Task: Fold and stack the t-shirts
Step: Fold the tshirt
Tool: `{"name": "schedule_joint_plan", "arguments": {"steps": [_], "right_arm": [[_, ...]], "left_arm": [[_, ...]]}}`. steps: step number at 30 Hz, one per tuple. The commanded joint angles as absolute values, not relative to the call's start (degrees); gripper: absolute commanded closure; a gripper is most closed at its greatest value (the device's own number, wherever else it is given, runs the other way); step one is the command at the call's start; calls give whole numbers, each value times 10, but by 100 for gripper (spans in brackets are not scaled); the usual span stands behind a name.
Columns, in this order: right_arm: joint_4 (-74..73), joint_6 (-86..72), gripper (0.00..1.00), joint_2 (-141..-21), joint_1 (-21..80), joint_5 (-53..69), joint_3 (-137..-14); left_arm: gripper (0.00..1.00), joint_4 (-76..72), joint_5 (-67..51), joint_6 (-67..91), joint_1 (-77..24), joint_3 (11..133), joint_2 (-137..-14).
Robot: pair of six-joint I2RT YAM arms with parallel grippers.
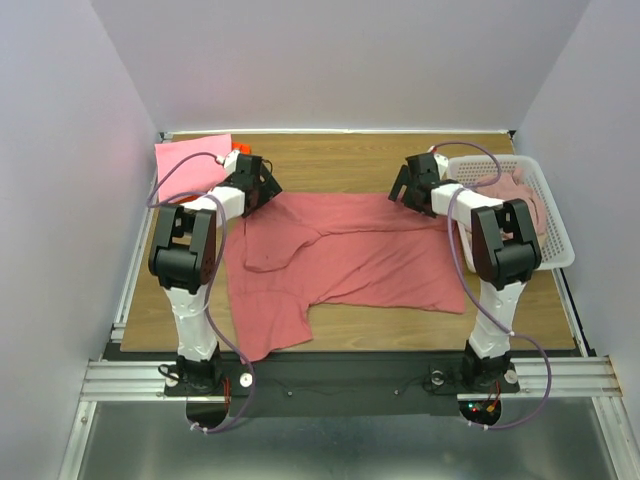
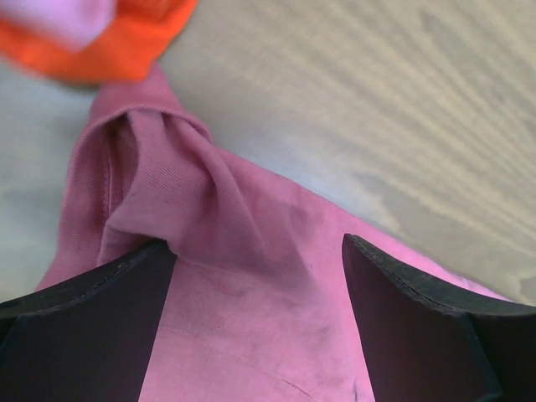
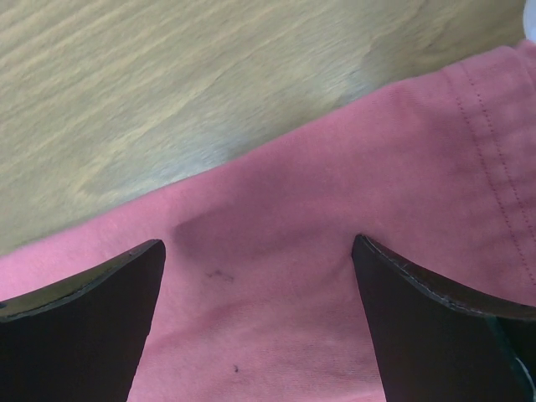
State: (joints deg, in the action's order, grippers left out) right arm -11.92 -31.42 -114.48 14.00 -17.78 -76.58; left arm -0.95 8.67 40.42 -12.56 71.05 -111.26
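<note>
A large dusty rose-red t-shirt [image 1: 340, 255] lies spread on the wooden table. My left gripper [image 1: 262, 190] is open, its jaws wide over the shirt's far left corner, where the cloth is bunched [image 2: 167, 184]. My right gripper [image 1: 405, 192] is open, its jaws wide over the shirt's far right edge [image 3: 276, 276]. A folded bright pink t-shirt [image 1: 190, 165] lies at the far left, with an orange-red one [image 1: 236, 148] under it, also in the left wrist view [image 2: 117, 38]. Paler dusty-pink t-shirts [image 1: 520, 195] lie in the basket.
A white plastic mesh basket [image 1: 555, 240] stands at the far right, close behind my right arm. Bare wood [image 1: 340, 160] shows beyond the spread shirt. The table's near edge [image 1: 380, 345] runs just in front of the shirt's hem.
</note>
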Motion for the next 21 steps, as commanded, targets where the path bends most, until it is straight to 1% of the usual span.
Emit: {"name": "schedule_joint_plan", "arguments": {"steps": [1,5,10,14,16,19,20,21], "right_arm": [[-130,-324,0,-1164,127,-200,-777],[-131,-319,0,-1168,127,-202,-782],[-131,-305,0,-1172,127,-196,-799],[-132,-287,0,-1144,127,-172,-812],[-134,-273,0,-1127,129,-157,-816],[-135,-261,0,-1081,139,-156,-810],[-136,-258,0,-1056,142,-156,-797],[-136,-256,0,-1056,148,-157,-788]], "left_arm": [[7,23,71,373,-118,778,-1159],[7,40,68,358,-108,829,-1203],[7,43,55,349,-107,836,-1198],[7,42,41,341,-112,813,-1142],[7,45,53,334,-125,795,-1111],[7,63,77,335,-140,770,-1035],[7,69,90,340,-148,762,-993],[7,75,97,344,-152,752,-970]]}}
